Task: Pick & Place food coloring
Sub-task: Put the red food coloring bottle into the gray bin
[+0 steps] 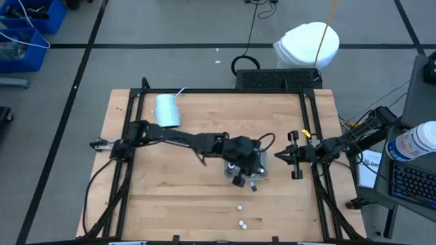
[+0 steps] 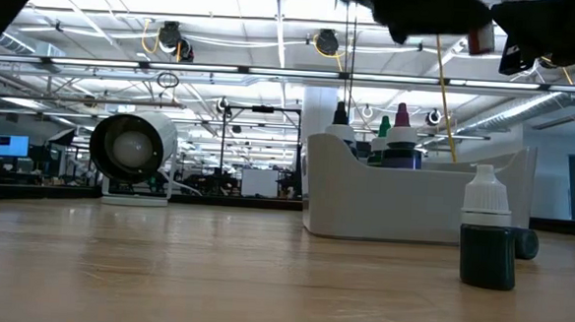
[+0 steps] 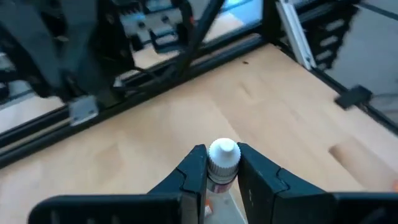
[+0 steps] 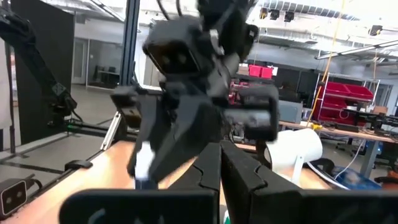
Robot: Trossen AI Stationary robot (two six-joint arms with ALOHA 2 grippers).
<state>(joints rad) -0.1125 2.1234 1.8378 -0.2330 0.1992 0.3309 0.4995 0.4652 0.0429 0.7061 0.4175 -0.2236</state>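
My left gripper (image 3: 221, 152) is shut on a small food coloring bottle (image 3: 222, 163) with a white cap and a reddish body. It hangs high over the table near the translucent tray (image 1: 264, 173), and the low view shows it at the top, above the tray (image 2: 364, 200). Several more bottles (image 2: 399, 137) stand upright in that tray. A dark bottle with a white cap (image 2: 487, 239) stands on its base on the wood in front of it. My right gripper (image 1: 294, 158) waits shut at the table's right side. My left gripper pinches the bottle between its two fingers (image 3: 194, 171), just below the white cap (image 3: 224, 153). The cap sticks out at the fingertips and the reddish body (image 3: 217, 186) runs back between the fingers. The bottle (image 2: 481, 38) is lifted clear of the table and tray.
A pale blue cup (image 1: 167, 110) lies on its side at the far left of the table. Two small white-capped bottles (image 1: 240, 206) (image 1: 242, 223) stand near the front edge. A black frame (image 1: 225, 91) runs around the tabletop. Bare wood lies at the front left.
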